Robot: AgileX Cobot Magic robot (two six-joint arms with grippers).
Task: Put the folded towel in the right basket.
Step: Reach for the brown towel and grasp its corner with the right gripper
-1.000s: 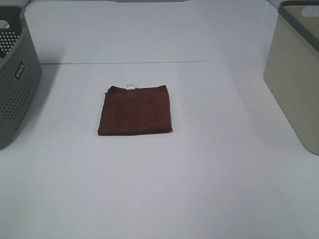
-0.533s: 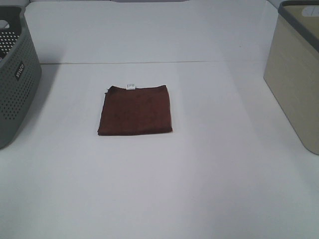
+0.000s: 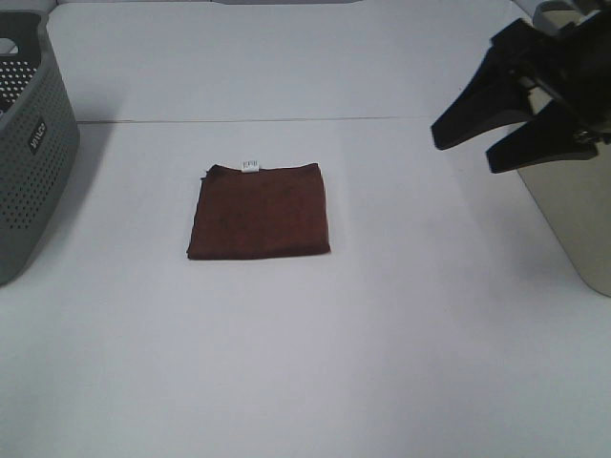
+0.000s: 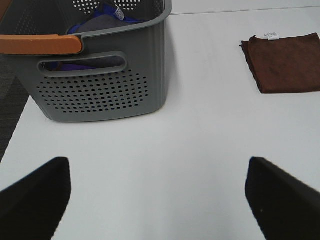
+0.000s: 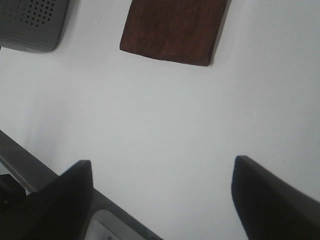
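Note:
The folded towel (image 3: pixel 259 211) lies flat on the white table, dark reddish-brown, with a small white tag at its far edge. It also shows in the left wrist view (image 4: pixel 283 61) and the right wrist view (image 5: pixel 175 29). The right basket (image 3: pixel 582 215), beige with a dark grey rim, stands at the right edge, partly hidden by my right gripper (image 3: pixel 475 145). That gripper is open and empty, raised in front of the basket, well right of the towel. My left gripper (image 4: pixel 157 197) is open and empty, out of the exterior high view.
A grey perforated basket (image 3: pixel 29 153) with a small label stands at the left edge; in the left wrist view (image 4: pixel 95 75) it has an orange handle and blue and grey cloth inside. The table's edge (image 5: pixel 35 172) shows in the right wrist view.
My right gripper has come into the exterior high view at the upper right, in front of the beige basket. The towel has not moved.

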